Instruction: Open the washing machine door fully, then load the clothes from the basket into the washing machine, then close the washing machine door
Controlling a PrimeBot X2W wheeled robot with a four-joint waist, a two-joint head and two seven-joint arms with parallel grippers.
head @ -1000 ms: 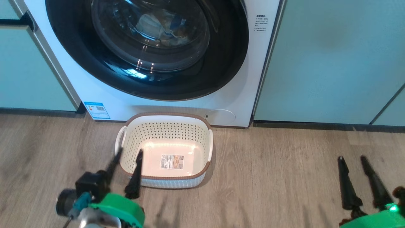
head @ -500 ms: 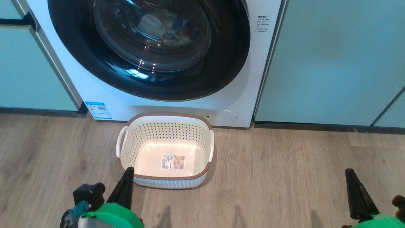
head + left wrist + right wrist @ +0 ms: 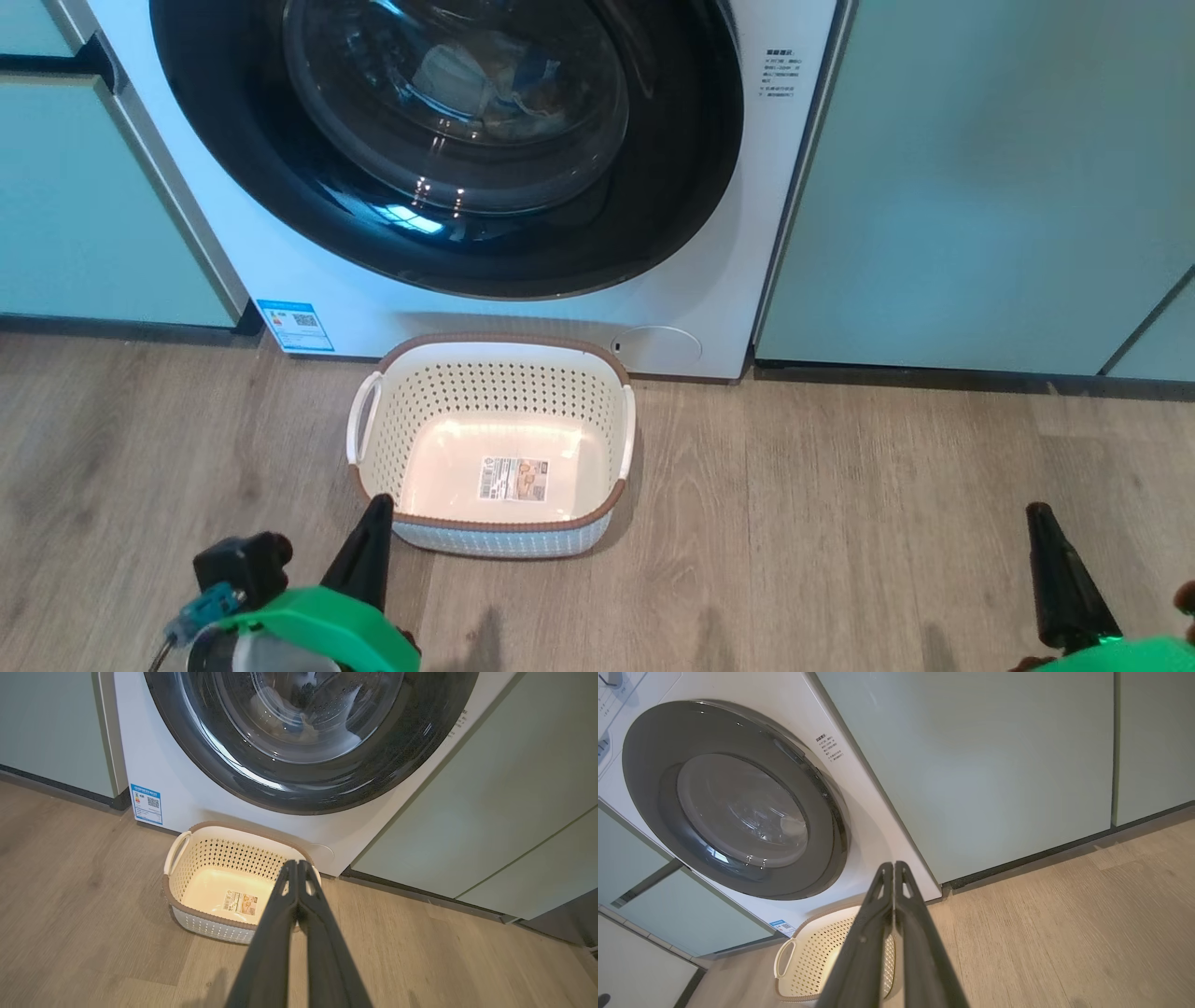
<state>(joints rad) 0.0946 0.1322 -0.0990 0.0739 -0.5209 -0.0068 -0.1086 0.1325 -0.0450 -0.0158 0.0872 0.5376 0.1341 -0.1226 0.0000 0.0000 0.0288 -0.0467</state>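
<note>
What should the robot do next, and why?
Probably nothing but rest its arms: the basket is empty, clothes show through the washing machine door, which looks shut, and the left end effector and right end effector are closed, holding nothing.

Floor: grey-brown wood-grain plank flooring [image 3: 840,523], matte, with the boards running up and down in the head view.
Right-hand furniture: a tall, flat, pale green matte cabinet door [image 3: 980,177], plain-faced and upright. A thin dark seam [image 3: 1148,317] parts it from the neighbouring panel further right.
Left-hand furniture: flat pale green cabinet fronts [image 3: 75,205], with a dark horizontal gap [image 3: 47,65] between the upper and lower panels.
Plinth: a narrow dark kickboard strip [image 3: 934,381] runs under the cabinets and meets the floor.
Light: soft and even, with a dull sheen on the right-hand door and faint blurred shadows on the planks near the bottom of the head view.
</note>
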